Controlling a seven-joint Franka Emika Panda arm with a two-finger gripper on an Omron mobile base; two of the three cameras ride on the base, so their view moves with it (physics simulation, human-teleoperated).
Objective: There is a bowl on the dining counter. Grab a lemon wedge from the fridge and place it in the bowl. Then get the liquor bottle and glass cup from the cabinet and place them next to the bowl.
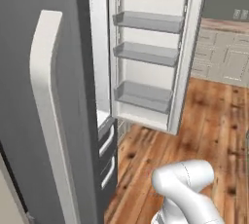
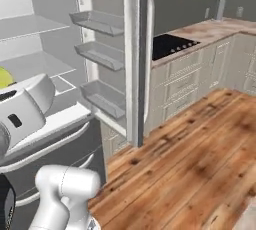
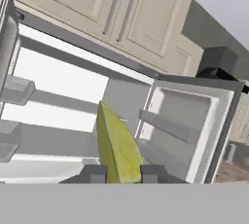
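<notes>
The end effector (image 3: pixel 120 173) is clenched on the pale yellow-green lemon wedge (image 3: pixel 116 147), which stands between the two dark fingertips (image 3: pixel 95 173) at the bottom centre of the hand view. Behind it gapes the tall dark-grey fridge (image 1: pixel 58 96), its door (image 1: pixel 151 52) swung wide with grey shelf bins across the middle of the frame. In the right base view a sliver of yellow (image 2: pixel 4 78) peeks at the left edge, just above the white arm (image 2: pixel 22 109). So the fetch step looks nearly done. Next, by the look of it: draw the wedge clear of the fridge and head for the bowl, keeping the grip firm on that small piece.
</notes>
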